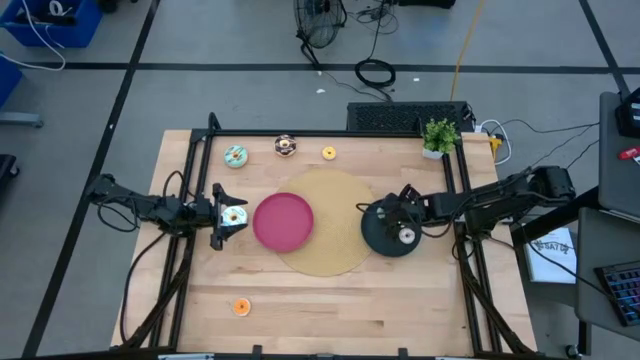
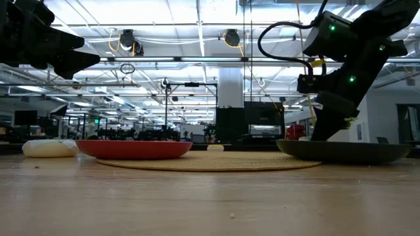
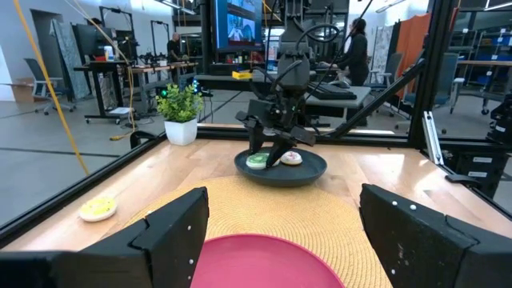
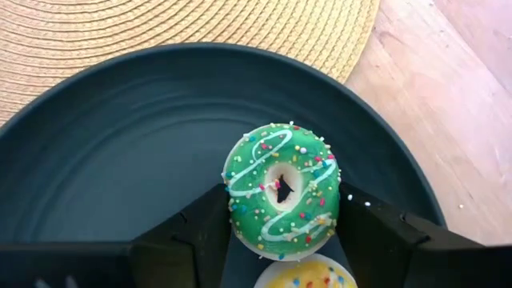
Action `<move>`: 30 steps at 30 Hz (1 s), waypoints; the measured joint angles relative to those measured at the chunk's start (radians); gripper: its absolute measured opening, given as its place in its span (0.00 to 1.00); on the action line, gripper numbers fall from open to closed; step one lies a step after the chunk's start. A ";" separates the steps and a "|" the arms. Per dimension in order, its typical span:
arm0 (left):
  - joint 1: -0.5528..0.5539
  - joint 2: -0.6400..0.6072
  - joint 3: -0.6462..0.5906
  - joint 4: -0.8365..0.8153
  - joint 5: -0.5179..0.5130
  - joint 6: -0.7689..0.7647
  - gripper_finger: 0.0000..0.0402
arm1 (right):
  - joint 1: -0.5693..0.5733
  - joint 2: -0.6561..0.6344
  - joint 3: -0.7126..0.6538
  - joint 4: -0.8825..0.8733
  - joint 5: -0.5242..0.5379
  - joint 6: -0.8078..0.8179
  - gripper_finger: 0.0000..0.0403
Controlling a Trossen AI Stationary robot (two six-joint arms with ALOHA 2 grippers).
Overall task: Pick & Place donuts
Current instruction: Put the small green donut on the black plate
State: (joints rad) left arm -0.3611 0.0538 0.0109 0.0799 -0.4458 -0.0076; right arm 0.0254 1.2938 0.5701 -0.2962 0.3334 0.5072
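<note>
My right gripper (image 1: pixel 392 215) is over the round black plate (image 1: pixel 372 238), shut on a green-iced donut (image 4: pixel 282 188). A white-iced donut (image 1: pixel 406 237) lies on the same plate. My left gripper (image 1: pixel 222 216) is open, raised to the left of the round pink plate (image 1: pixel 283 221). A white-iced donut (image 2: pixel 49 148) lies on the table below it. Teal (image 1: pixel 236 156), chocolate (image 1: pixel 286 146) and yellow (image 1: pixel 329 153) donuts lie along the far edge. An orange one (image 1: pixel 241 307) lies near the front. My right gripper pinches the green donut's outer rim (image 4: pixel 234 210) between its two fingers, one on each opposite side. The fingers come from above, pointing down. The donut lies flat, icing up, low over the black plate. Whether its underside rests on the plate, I cannot tell.
A round woven mat (image 1: pixel 335 262) lies under both plates. A small potted plant (image 1: pixel 440 135) stands at the far right corner. A black frame (image 1: pixel 200 150) borders the table. Bare wood lies in front of the mat.
</note>
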 joint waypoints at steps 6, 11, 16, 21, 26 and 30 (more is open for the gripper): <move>0.000 0.000 0.000 0.000 0.000 0.000 0.79 | 0.000 0.000 0.000 0.001 0.001 0.000 0.49; 0.000 0.000 0.000 0.000 0.000 0.000 0.80 | 0.000 0.000 0.000 0.001 0.002 0.003 0.49; 0.000 0.000 0.000 0.000 0.000 0.000 0.79 | 0.000 0.000 0.000 0.001 0.003 0.003 0.49; 0.000 0.000 0.000 0.000 0.000 0.000 0.80 | 0.000 0.000 0.000 0.012 0.003 0.003 0.49; 0.000 0.000 0.000 0.000 0.000 0.000 0.79 | 0.000 0.000 0.000 0.033 0.004 0.002 0.49; 0.000 0.000 0.000 0.000 0.000 0.000 0.79 | 0.000 0.001 0.000 0.034 0.004 0.001 0.49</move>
State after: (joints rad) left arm -0.3614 0.0540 0.0113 0.0799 -0.4458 -0.0074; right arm 0.0257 1.2944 0.5701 -0.2623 0.3374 0.5083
